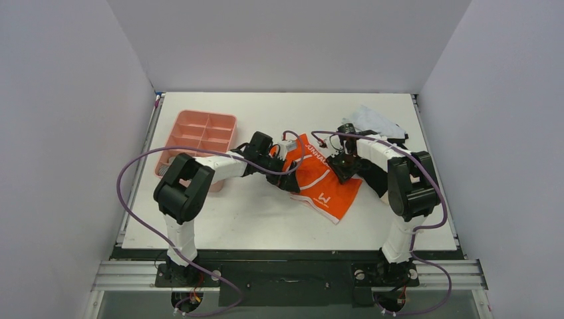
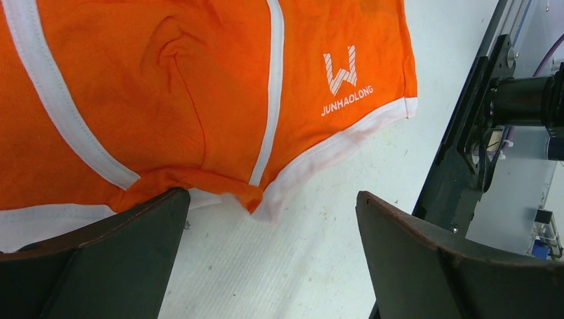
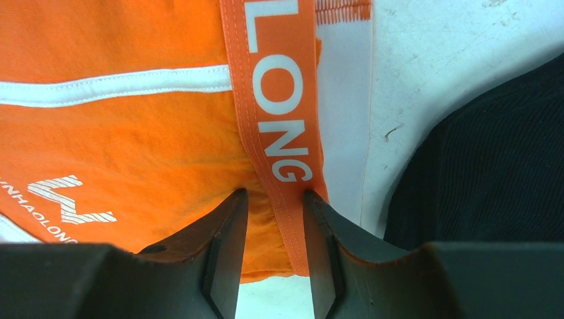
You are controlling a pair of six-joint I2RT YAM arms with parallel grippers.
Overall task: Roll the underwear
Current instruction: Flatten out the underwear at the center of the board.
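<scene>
The orange underwear [image 1: 320, 181] with white stripes lies spread flat at the table's middle. It also shows in the left wrist view [image 2: 166, 100] and the right wrist view [image 3: 133, 146]. My left gripper [image 1: 287, 178] is open at its left edge; in the left wrist view [image 2: 271, 196] one finger [image 2: 133, 239] touches the white hem. My right gripper [image 1: 342, 166] sits at the waistband end; in the right wrist view [image 3: 276, 194] its jaws stand narrow with the orange waistband [image 3: 276, 119] flat between them. The black underwear [image 3: 492, 166] lies just right of it, partly under the right arm [image 1: 376, 123].
A pink compartment tray [image 1: 174, 129] stands at the back left, behind the left arm. Purple cables loop off both arms. Grey walls close in the table on three sides. The black frame rail [image 2: 465, 153] runs along the near edge.
</scene>
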